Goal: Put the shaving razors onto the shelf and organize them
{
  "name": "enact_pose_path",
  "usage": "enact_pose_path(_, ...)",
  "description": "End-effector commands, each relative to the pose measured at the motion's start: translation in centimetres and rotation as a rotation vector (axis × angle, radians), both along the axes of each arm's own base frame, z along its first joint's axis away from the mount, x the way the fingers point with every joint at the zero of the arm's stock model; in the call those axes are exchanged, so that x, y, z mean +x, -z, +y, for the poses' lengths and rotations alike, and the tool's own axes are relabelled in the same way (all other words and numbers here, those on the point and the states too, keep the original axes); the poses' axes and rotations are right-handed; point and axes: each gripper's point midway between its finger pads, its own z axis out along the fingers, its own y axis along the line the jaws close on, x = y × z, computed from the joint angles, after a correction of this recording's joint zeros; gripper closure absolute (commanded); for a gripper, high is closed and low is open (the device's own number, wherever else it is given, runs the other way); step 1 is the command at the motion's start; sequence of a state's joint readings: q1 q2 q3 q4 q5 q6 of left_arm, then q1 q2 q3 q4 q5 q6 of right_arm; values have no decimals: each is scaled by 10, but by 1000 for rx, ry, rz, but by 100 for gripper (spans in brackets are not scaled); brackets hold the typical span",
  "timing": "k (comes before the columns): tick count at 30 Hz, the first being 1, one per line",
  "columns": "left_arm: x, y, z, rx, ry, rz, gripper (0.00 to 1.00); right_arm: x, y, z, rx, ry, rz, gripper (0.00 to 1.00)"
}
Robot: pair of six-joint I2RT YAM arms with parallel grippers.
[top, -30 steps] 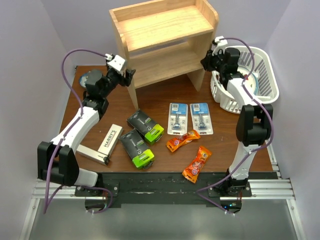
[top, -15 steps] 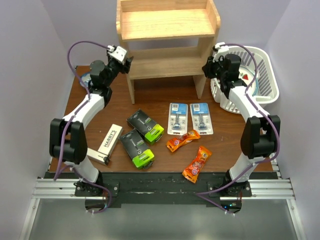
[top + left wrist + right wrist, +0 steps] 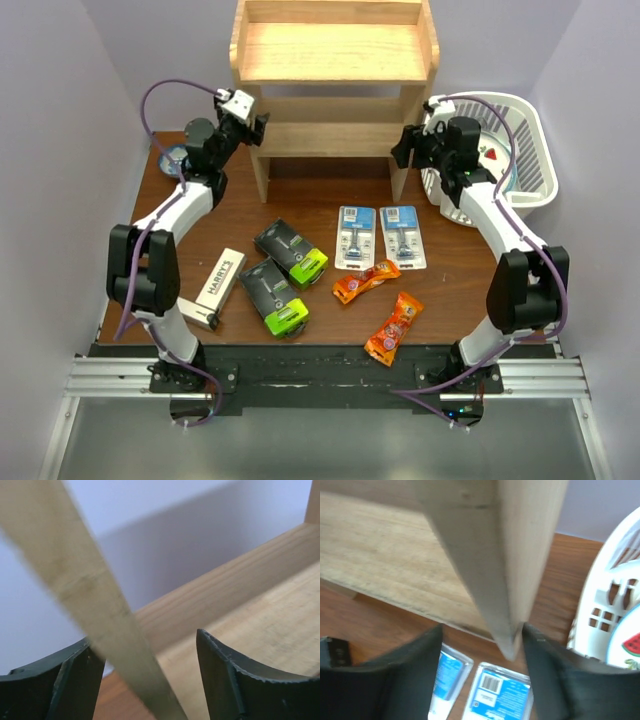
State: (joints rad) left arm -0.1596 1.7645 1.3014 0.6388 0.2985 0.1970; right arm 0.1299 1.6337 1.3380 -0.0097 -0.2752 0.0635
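Observation:
The wooden shelf stands upright at the back of the table. My left gripper is open around its left side panel, which runs close to the left finger. My right gripper is open around the right side panel, with a gap on the left. The shaving razors lie on the table in front: two blister cards, two black boxes with green ends, and the HARRY'S box. The cards show under the right jaws.
A white slatted basket stands at the right, next to my right arm. Two orange snack packets lie near the front. A round blue thing sits behind my left arm. Purple walls close in on three sides.
The shelf has turned square, its left side going back and its right side coming forward. Both arms followed it. My right jaws have opened off the right panel, and the left jaws have widened a little.

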Motion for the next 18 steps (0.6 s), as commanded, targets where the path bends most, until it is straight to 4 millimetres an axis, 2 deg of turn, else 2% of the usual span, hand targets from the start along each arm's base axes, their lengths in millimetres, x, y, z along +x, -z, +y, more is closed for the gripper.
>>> enact_pose_path(1,-51,-69,13,-114,-34,-52,21,-12,-42,28,43,-117,-41,22)
enact_pose_path(2,-60,-54,14,-114,-38,12,20,-16,-48,26,30,-117,-49,18)
enact_pose_path(3,-70,-55,17,-119,-44,29,18,-22,-58,21,16,-95,-64,16)
enact_pose_path(4,-91,-72,21,-127,-40,7,16,-30,-52,16,-5,-82,-30,15)
enact_pose_path(5,-102,-48,21,-123,-38,90,16,-37,-51,12,-17,-73,-16,14)
enact_pose_path(6,-112,-43,21,-126,-33,117,15,-46,-37,8,-32,-64,28,14)
enact_pose_path(7,-132,-51,20,-133,-8,115,15,-63,-35,1,-53,-40,58,14)
enact_pose_path(8,-142,-23,19,-134,0,207,15,-74,-25,-3,-65,-32,92,14)
enact_pose_path(9,-152,-14,17,-135,17,240,15,-91,2,-6,-80,-36,161,14)
enact_pose_path(10,-169,-13,7,-127,92,250,15,-111,7,-10,-120,-65,170,14)
enact_pose_path(11,-181,14,0,-106,136,323,15,-123,18,-10,-146,-93,184,15)
enact_pose_path(12,-191,23,-6,-91,184,351,16,-142,46,-10,-173,-144,233,16)
enact_pose_path(13,-206,30,-19,-78,282,377,18,-155,57,-9,-232,-220,229,17)
enact_pose_path(14,-217,51,-25,-42,340,434,18,-169,57,0,-230,-310,201,17)
enact_pose_path(15,-228,63,-32,-11,403,474,19,-182,74,3,-250,-370,219,18)
enact_pose_path(16,-240,76,-42,20,496,515,21,-189,81,6,-307,-457,200,18)
enact_pose_path(17,-248,91,-43,56,522,557,21,-199,87,18,-321,-556,201,19)
enact_pose_path(18,-251,100,-45,67,540,585,21,-200,90,23,-384,-631,170,20)
